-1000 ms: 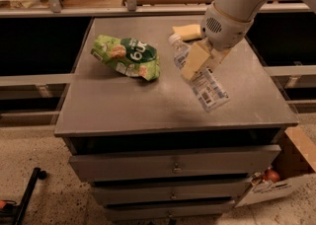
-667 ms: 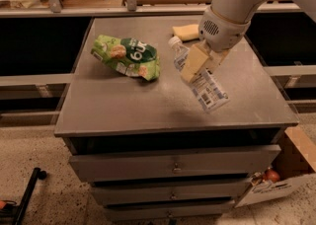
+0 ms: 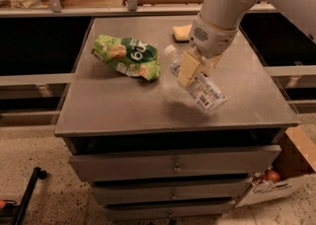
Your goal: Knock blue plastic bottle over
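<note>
Starting nearest, the cabinet's drawers (image 3: 173, 167) face the camera, with a cardboard box (image 3: 291, 169) on the floor to their right. On the grey tabletop (image 3: 113, 113) above, the blue plastic bottle (image 3: 208, 95) sits tilted right of centre, white cap up-left and base toward the front edge. The gripper (image 3: 196, 72) is opening across its upper half. Farther back lies a green snack bag (image 3: 127, 56) to the left, and a yellow sponge (image 3: 181, 32) rests near the rear edge.

Gripper (image 3: 190, 69) low at centre, arm from upper right.
</note>
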`<state>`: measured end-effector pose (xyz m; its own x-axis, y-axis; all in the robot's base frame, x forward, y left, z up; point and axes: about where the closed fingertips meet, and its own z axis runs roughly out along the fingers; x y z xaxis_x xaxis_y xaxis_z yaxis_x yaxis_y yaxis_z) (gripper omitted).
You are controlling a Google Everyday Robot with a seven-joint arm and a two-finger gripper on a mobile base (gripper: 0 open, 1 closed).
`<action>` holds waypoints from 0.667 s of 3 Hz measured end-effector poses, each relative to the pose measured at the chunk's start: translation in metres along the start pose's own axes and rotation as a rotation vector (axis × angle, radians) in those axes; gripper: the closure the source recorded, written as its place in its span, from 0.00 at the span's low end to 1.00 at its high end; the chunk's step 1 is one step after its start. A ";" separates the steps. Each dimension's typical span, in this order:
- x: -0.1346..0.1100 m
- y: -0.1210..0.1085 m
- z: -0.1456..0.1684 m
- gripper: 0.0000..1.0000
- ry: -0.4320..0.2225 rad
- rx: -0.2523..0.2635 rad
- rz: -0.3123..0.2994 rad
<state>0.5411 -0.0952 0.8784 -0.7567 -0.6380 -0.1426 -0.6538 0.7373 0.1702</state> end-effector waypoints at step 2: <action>-0.003 0.000 0.000 0.00 -0.008 0.002 -0.002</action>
